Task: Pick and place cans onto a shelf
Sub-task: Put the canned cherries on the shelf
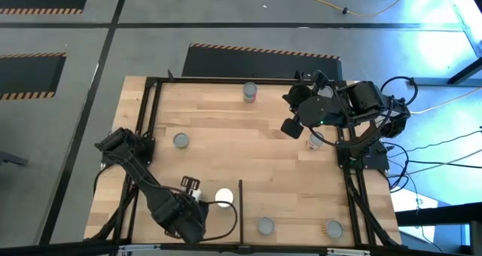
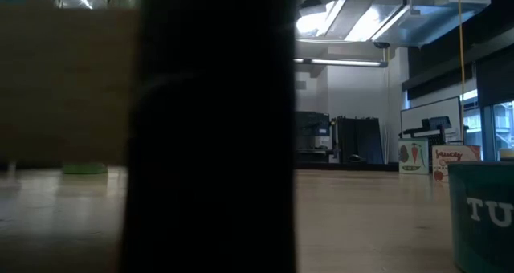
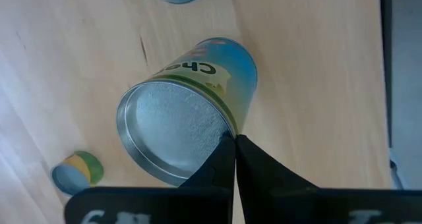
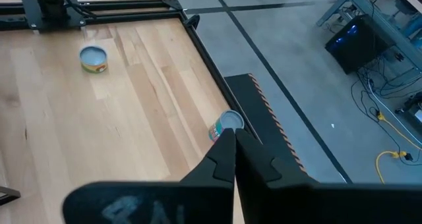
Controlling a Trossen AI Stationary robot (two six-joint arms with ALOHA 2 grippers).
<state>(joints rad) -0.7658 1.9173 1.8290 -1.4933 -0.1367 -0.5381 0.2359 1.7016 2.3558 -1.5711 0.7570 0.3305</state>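
Note:
Several cans stand upright on the pale wooden shelf board [image 1: 226, 135], which has a black frame and a thin divider bar [image 1: 240, 203]. My left gripper [image 3: 234, 138] is shut at the near left, its tips at the rim of a blue-and-green can with a bright metal top [image 3: 191, 105]; this can also shows in the high view [image 1: 224, 198]. My right gripper [image 4: 234, 133] is shut and empty, raised at the far right [image 1: 290, 126]. A white-topped can [image 1: 316, 141] stands beside it under the arm. A grey-topped can [image 4: 227, 124] stands by the far frame. My left gripper's shut fingertips [image 3: 227, 148] come from above, pointing almost straight down, and show right at the can's top rim [image 3: 221, 128]. I cannot tell whether they touch it. The can stands on the board.
Other cans stand at the far middle [image 1: 250, 92], the left middle [image 1: 181, 140] and along the near edge [image 1: 265, 226] [image 1: 334, 228]. In the low view a dark post [image 2: 213, 128] blocks the middle and a teal can [image 2: 482, 217] stands at the right.

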